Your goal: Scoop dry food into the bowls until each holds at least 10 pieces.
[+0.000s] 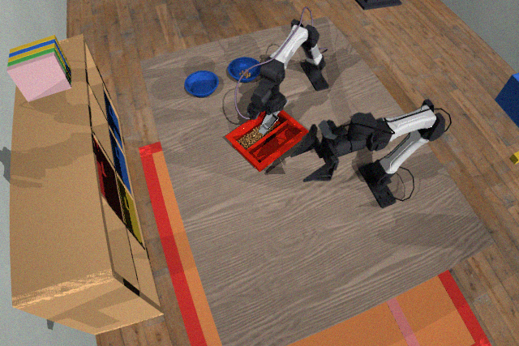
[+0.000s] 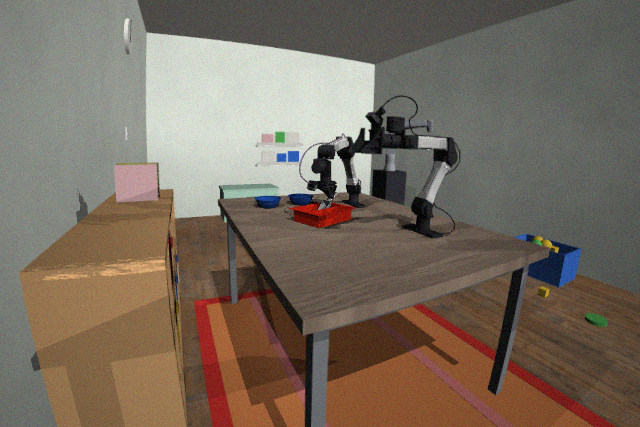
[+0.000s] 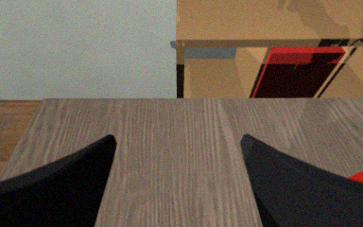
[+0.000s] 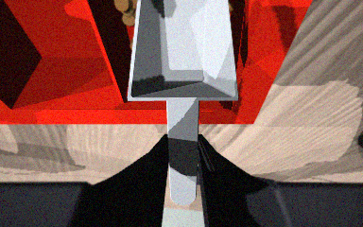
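top view: the coming move turns on how the metal scoop [image 1: 268, 124] [image 2: 325, 204] [image 4: 183, 52] points into the food side of the red divided box [image 1: 259, 167] [image 2: 322, 219] [image 4: 103, 116]. the right gripper [image 1: 270, 113] [image 2: 329, 191] [image 4: 182, 137] is clenched on the scoop's handle, and in the right wrist view the pan reaches away from the fingertips, over the box's near wall, its long axis running roughly along the divider. the dry food [image 1: 250, 138] [image 4: 127, 11] lies ahead of and beside the pan; no pieces show in the part of the pan that the wrist view takes in. the next move probably calls for lowering the front edge and pushing along that compartment, then lifting level. the divider and the side wall stand close on either side, so a sideways drift could jam the pan or flick pieces out.

the left gripper [image 1: 301, 164] [image 2: 361, 140] [image 3: 179, 137] is spread wide with nothing in it, raised beside the box's other side; the right arm is the one at the food.

farther off, past the right arm, the blue bowl with food [image 1: 244, 69] [image 2: 300, 199] holds some pieces, too small to count, and the empty-looking blue bowl [image 1: 201, 83] [image 2: 267, 201] sits beside it. both stand upright, so filling seems only partly done.
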Tool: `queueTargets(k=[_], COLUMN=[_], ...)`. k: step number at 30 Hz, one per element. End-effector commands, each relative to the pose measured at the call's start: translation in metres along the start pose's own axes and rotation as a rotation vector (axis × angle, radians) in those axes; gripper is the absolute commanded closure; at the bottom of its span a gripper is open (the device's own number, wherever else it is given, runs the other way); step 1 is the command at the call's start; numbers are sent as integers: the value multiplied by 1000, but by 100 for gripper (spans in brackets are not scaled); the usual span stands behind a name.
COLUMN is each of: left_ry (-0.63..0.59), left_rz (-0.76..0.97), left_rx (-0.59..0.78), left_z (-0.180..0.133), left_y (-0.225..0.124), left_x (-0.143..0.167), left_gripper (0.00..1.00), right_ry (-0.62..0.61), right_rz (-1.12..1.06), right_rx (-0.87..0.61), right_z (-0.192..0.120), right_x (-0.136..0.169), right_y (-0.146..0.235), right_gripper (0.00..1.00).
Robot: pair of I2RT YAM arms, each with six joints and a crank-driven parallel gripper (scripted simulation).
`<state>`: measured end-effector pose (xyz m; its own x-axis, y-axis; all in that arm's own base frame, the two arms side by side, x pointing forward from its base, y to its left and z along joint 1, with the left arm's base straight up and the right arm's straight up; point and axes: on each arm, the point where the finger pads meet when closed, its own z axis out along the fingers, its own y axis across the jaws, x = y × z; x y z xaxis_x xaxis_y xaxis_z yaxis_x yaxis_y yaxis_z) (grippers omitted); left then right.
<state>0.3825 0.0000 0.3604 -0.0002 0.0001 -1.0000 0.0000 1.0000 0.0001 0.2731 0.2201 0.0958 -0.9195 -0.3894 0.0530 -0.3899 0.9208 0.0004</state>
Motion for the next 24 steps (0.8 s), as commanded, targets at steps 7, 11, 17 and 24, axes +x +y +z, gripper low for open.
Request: queueTargets(k=[7,11,17,24], left_ry=[-53,-53,-53,-53], left_rz=[-1,-1,-1,-1], left_rx=[0,0,0,0], left_z=[-2,-2,-2,-2], left_y=[0,0,0,0], left_x=[-20,-20,-20,-20], left_gripper=[0,0,0,0], right_ry=[-46,-20,-76,-35], right_rz=[0,-1,-13,5], right_rx=[1,-9,-16,-19], right_z=[-3,-2,-16,-28], right_x=[-18,-17,-21,-5], right_y=[-4,-2,3,2], right_gripper=[100,100,100,100])
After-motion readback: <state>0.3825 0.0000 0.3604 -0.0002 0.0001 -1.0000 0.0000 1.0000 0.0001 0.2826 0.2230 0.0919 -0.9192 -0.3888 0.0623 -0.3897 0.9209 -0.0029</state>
